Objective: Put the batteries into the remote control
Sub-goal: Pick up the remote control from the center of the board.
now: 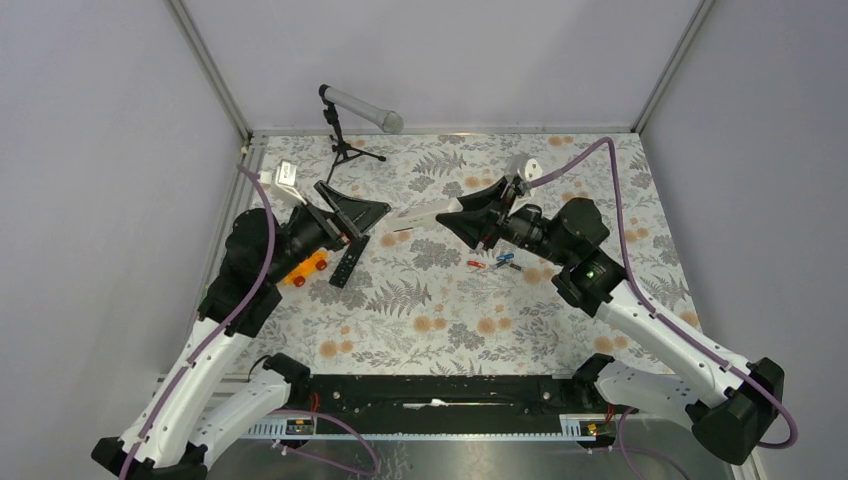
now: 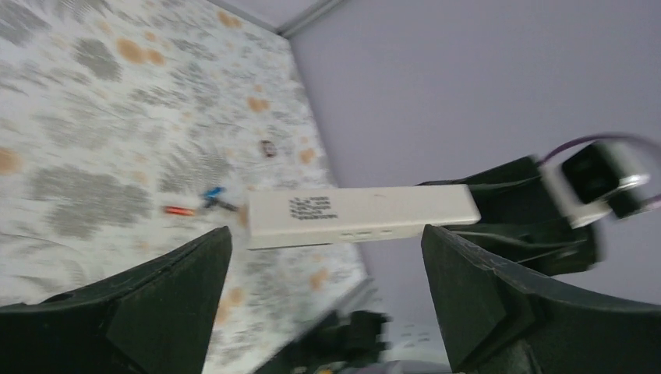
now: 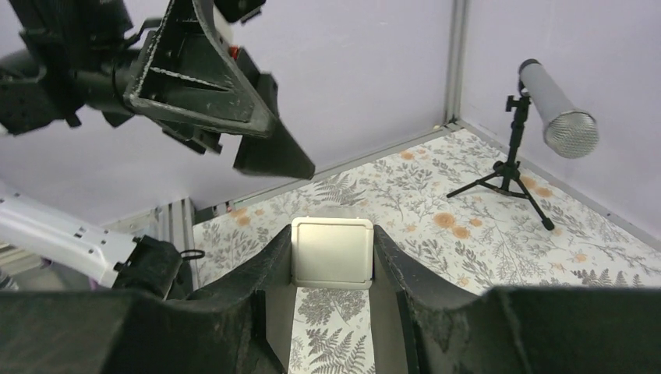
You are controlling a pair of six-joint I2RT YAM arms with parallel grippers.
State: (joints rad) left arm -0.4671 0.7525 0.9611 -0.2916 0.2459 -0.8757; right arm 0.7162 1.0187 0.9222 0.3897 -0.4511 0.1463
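Observation:
My right gripper [image 1: 462, 212] is shut on the end of a white remote control [image 1: 425, 209], held above the table and pointing left. In the right wrist view the remote control [image 3: 331, 251] sits squarely between the fingers. My left gripper [image 1: 368, 222] faces it with its jaws wide open and nothing between them. From the left wrist, the remote control [image 2: 358, 214] lies crosswise just beyond the fingertips, not touching them. A red battery [image 1: 476, 265] and blue batteries [image 1: 505, 258] lie on the floral cloth below the right gripper; the red battery [image 2: 180, 210] and a blue battery [image 2: 212, 193] also show in the left wrist view.
A black remote [image 1: 348, 262] and an orange toy car [image 1: 305, 268] lie on the cloth under the left arm. A microphone on a small tripod [image 1: 345, 130] stands at the back left. Grey walls close in the table on three sides.

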